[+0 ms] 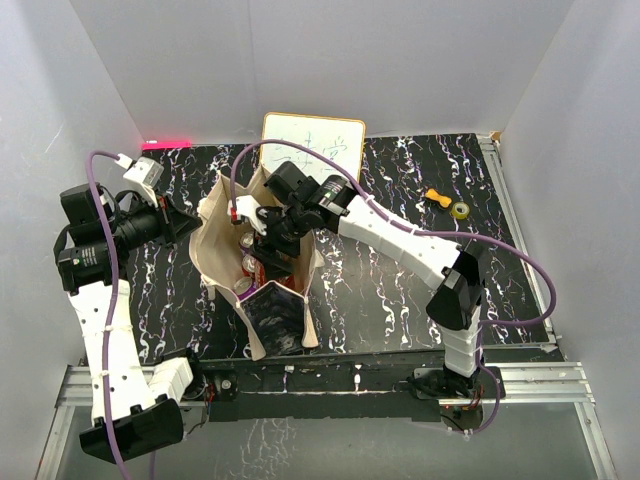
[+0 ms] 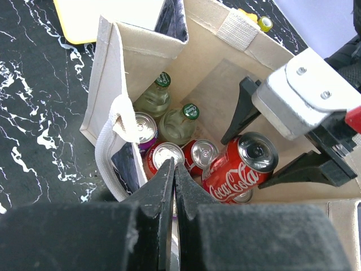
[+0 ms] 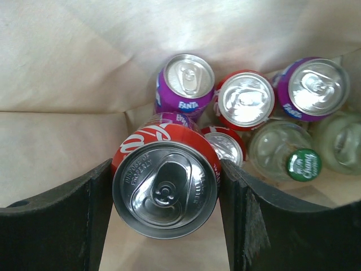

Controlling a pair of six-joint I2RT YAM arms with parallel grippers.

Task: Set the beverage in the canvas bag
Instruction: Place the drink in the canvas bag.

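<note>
down inside the canvas bag (image 2: 141, 56), that's where i've got the coca-cola can (image 2: 234, 172), i tell the desk: tilted, hanging over the drinks at the bottom, clamped across its sides by the right gripper (image 3: 166, 169).

desk: how will it handle?

me: i'd judge it sealed and full, so weighty for its size and stiff. the painted wall is smooth and could slip, though, and a hard squeeze would dent it. the sides, across the width, are the place to hold (the rim and tab give the fingers nothing).

desk: count for me.

me: one can in the jaws. under it i count four can tops: two purple fanta cans (image 3: 184, 79) and two red cans (image 3: 245, 100). a strip of purple beneath the held one may be a fifth, i can't tell. two green-capped bottles (image 2: 179, 121). one bag.

desk: left side?

me: left gripper (image 2: 174, 169) is pinched fully together at the bag's near rim. whether cloth sits between the fingers i can't tell.
</note>
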